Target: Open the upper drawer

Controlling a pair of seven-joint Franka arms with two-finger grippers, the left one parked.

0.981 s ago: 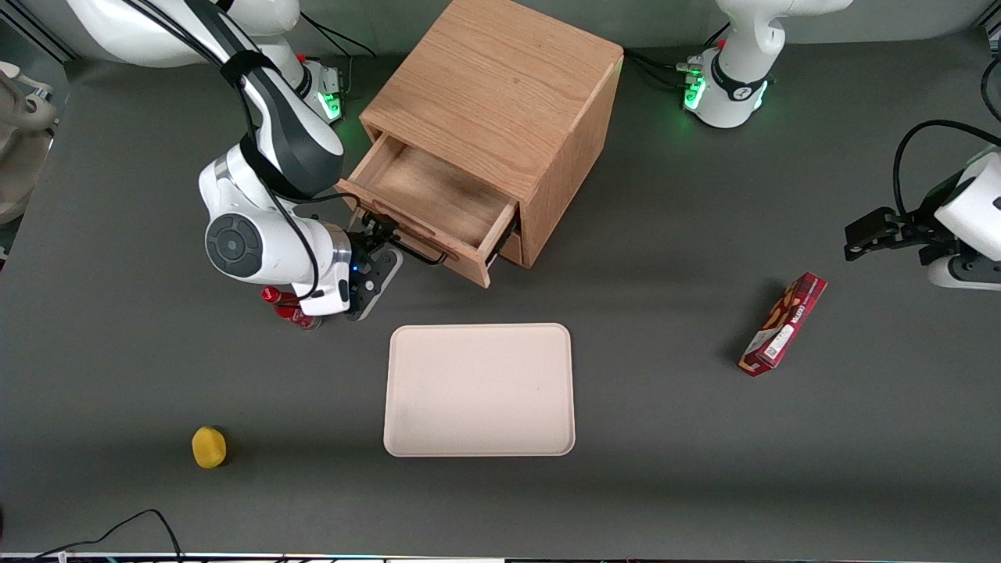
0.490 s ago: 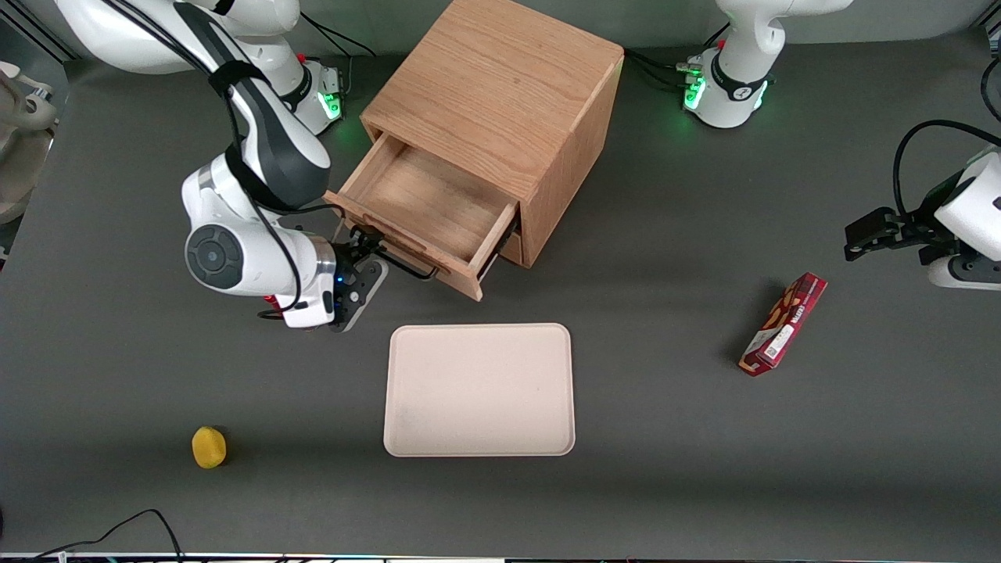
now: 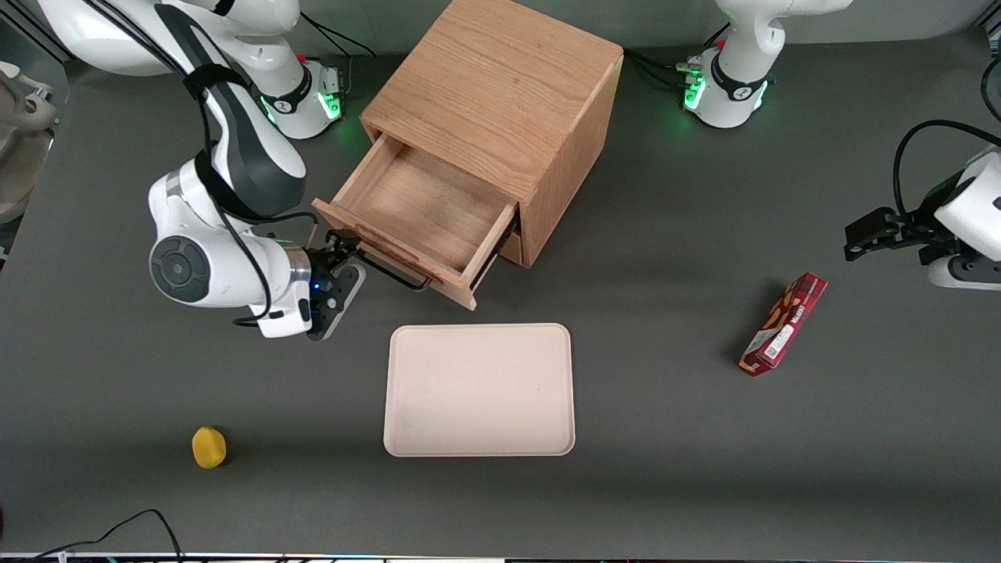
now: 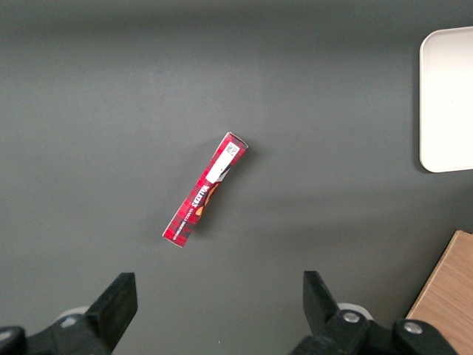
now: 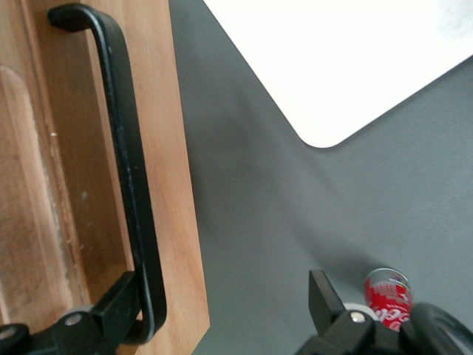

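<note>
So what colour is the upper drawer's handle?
Black handle, clearest in the right wrist view; gripper at it.

The upper drawer (image 3: 418,209) of light oak is seen pulled well out of the cabinet (image 3: 500,94), its bare inside exposed. A long black bar handle (image 5: 129,185) is fixed across its front.

Cabinet (image 3: 500,86) at the frame's top centre, upper drawer (image 3: 414,207) pulled out.
Gripper (image 3: 342,244) at the drawer's handle (image 3: 391,272); tray (image 3: 479,389) mid-frame, nearer the camera; box (image 3: 783,324) toward the parked arm's end.
</note>
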